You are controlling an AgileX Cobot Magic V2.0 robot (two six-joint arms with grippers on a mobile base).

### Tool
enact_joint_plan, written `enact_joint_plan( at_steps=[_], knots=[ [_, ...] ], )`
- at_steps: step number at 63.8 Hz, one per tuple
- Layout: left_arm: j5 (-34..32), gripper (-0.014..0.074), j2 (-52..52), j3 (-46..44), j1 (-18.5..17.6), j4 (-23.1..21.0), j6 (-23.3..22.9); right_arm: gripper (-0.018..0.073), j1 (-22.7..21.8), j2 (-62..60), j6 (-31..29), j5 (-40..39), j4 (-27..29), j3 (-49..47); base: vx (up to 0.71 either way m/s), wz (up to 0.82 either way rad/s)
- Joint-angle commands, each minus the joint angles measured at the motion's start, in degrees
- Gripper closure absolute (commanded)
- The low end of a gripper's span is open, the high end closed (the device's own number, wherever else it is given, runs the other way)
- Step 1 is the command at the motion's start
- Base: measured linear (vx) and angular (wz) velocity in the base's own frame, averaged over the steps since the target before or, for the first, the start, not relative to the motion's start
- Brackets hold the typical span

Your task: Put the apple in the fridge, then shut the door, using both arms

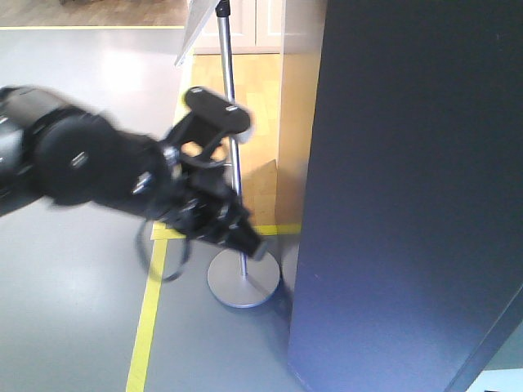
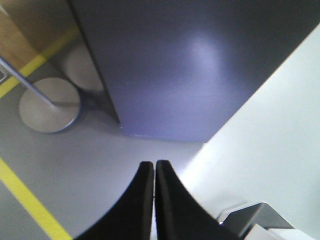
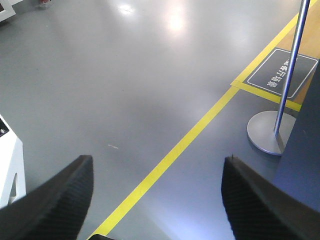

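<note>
No apple shows in any view, so whether it sits in the fridge cannot be told. The door, as I take the dark slab to be, fills the front view from 12 to 5 o'clock, its smooth grey outer face toward the camera. In the left wrist view a white surface shows past its lower edge at 3 o'clock.

The left gripper, blurred, points at that face from 9 o'clock, near it but apart. Its fingers are pressed together with nothing between them. The right gripper looks down at the floor, fingers wide apart and empty, the pole at 2 o'clock.

The door is probably stiff, fairly heavy and hinge-bound, its face too slick and broad to pinch. Best pushed flat with closed fingers, near the free edge, at mid-height. An apple would be firm, glossy and easily bruised, so hold it across its widest part.
</note>
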Motion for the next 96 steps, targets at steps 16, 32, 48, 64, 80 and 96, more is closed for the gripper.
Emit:
enact_joint_plan(
  at_steps=[16, 32, 48, 64, 80, 96],
  knots=[
    [-7.37, 0.0603, -13.89, 11.55, 4.69, 10.31, -11.26, 0.0046, -0.13, 0.67, -0.08, -3.28, 1.98, -1.33, 0.0, 0.0],
    [-8.36, 0.0603, -21.07, 19.41, 10.85, 11.07, -11.26, 0.0089, -0.13, 1.23, 2.13, -5.65, -2.43, -1.33, 0.0, 0.0],
    [-4.6, 0.0603, -21.43, 20.28, 10.85, 11.01, -11.26, 0.0475, -0.13, 11.03, 13.41, -7.42, -15.76, -1.42, 0.0, 0.0],
    [-4.53, 0.0603, -21.43, 20.28, 10.85, 11.01, -11.26, 0.0568, -0.13, 23.26, 15.94, -11.9, -23.34, -4.0, 0.0, 0.0],
    [-4.53, 0.0603, -21.43, 20.28, 10.85, 11.01, -11.26, 0.0566, -0.13, 33.86, 31.81, -12.18, -41.5, -13.85, 0.0, 0.0],
    [-4.53, 0.0603, -21.43, 20.28, 10.85, 11.01, -11.26, 0.0566, -3.11, 39.83, 40.07, -18.42, -48.28, -21.56, 0.0, 0.0]
  ],
)
